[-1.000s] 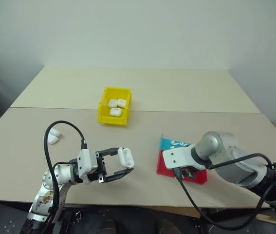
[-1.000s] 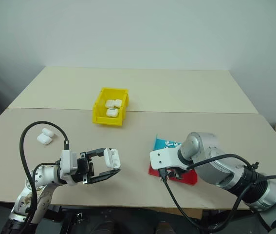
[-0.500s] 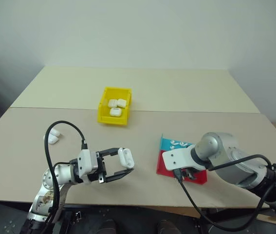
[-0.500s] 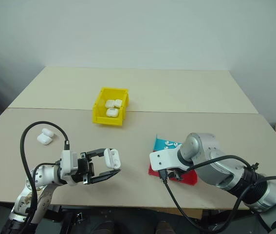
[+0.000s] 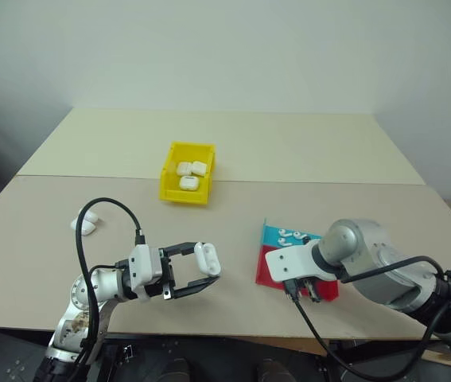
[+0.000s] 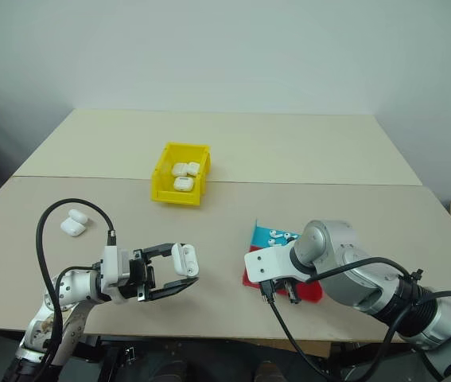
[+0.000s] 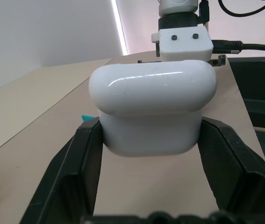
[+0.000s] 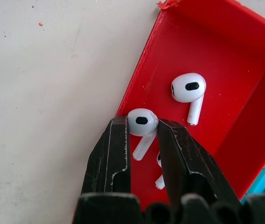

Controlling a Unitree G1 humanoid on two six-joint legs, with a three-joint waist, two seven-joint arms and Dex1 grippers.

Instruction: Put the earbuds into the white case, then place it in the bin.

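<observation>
On the left, the left claw hangs just above the bench, pointing sideways toward the robot's right. Its two black fingers are clamped on the lower body of the white case, which stands upright between them with its rounded lid end topmost. The lid is open.

Farther back on the bench, beyond this claw, sits the bin, yellow, with several white cases already inside. Two more white cases lie on the bench on this claw's outer side, well apart from it.

On the right, the right claw points steeply down into the red half of a flat red-and-blue tray. Its fingers are nearly together, with the round head of one of the earbuds sitting between their tips and its stem running back along the gap toward the wrist. Whether the tips are actually squeezing it cannot be told. A second earbud lies loose just beyond the tips, and part of a third peeks from behind one finger.

As a judgement, the coming move depends on this: the case lies well off toward the robot's left of the right claw, so the earbud must be lifted and carried across to it, stem downward.
</observation>
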